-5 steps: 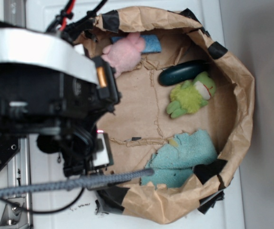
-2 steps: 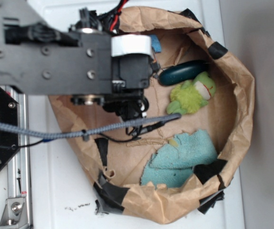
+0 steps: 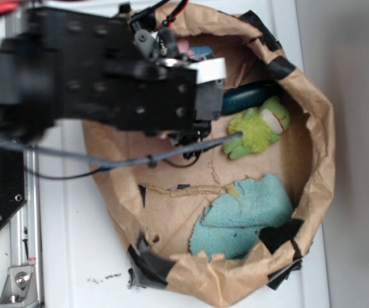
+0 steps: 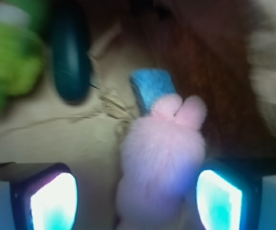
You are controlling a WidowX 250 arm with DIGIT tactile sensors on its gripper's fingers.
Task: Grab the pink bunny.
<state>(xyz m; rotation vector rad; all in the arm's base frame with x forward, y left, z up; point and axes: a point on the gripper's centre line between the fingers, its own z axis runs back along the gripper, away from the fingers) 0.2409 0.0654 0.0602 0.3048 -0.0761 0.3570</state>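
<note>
Between the spread fingers of the pincer [image 4: 135, 194], low in the wrist view, the pink bunny [image 4: 161, 158] is now framed; the arm has been swung over it, so closing seems near. A blue block [image 4: 151, 88] touches its ears; a dark oval object [image 4: 70, 57] and green plush [image 4: 10, 62] lie apart, upper left.

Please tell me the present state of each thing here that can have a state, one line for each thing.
gripper: open, fingers on both sides of the bunny
pink bunny: lying between the fingers, not gripped
green plush: lying on the paper, untouched
teal cloth: crumpled, frayed
paper bag: open, rim rolled down
</note>
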